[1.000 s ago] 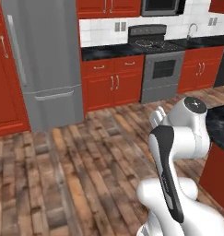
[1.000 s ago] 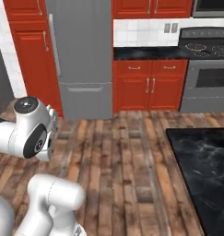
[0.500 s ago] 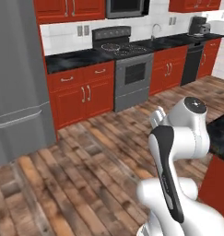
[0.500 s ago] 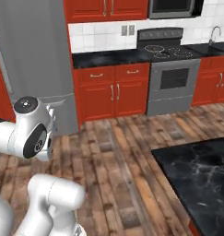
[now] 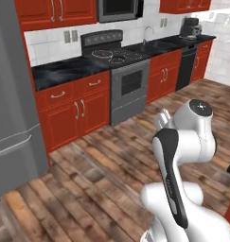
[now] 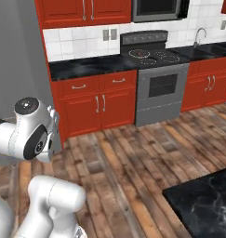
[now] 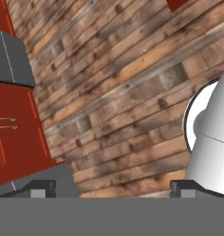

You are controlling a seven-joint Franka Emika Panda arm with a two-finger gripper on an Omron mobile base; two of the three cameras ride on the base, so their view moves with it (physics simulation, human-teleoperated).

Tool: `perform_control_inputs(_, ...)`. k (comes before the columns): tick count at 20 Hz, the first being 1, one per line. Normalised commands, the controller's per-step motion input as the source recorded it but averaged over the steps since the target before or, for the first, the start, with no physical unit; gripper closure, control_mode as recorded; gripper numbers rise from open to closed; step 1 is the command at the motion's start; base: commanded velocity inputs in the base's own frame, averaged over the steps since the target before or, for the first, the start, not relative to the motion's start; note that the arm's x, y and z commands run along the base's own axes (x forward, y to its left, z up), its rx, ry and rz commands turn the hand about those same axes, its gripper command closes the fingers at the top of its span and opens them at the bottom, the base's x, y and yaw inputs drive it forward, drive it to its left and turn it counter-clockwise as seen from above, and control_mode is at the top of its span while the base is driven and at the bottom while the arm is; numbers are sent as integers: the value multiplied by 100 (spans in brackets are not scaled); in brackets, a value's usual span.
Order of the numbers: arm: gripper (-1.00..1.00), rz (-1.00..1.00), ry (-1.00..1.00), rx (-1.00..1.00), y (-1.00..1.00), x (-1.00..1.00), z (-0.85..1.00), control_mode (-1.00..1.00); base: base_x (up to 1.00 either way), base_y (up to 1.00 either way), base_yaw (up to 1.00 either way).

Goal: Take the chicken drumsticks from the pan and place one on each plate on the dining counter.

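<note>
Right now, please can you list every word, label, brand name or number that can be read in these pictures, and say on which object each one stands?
None: no readable text anywhere. The stove, microwave, coffee machine, fridge and red cabinets carry no visible lettering.

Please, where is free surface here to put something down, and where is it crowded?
The black worktop between the fridge and the stove looks bare. The marble counter corner at lower right is bare too. The stove top carries burner rings; the far worktop holds a sink and coffee maker.

Bright, even rendered light (soft, slightly blurry edges), faint shadows.
</note>
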Motion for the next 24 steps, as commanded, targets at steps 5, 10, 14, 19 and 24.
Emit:
perform_control_inputs(5, -100, 0, 0, 0, 0, 0, 0, 100, 100, 0, -12)
perform_control_inputs(10, -100, 0, 0, 0, 0, 0, 0, 100, 100, -8, -1)
perform_control_inputs(14, -100, 0, 0, 0, 0, 0, 0, 100, 100, -23, 0)
perform_control_inputs(19, -100, 0, 0, 0, 0, 0, 0, 100, 100, -33, 1)
perform_control_inputs(24, -100, 0, 0, 0, 0, 0, 0, 100, 100, -38, 3)
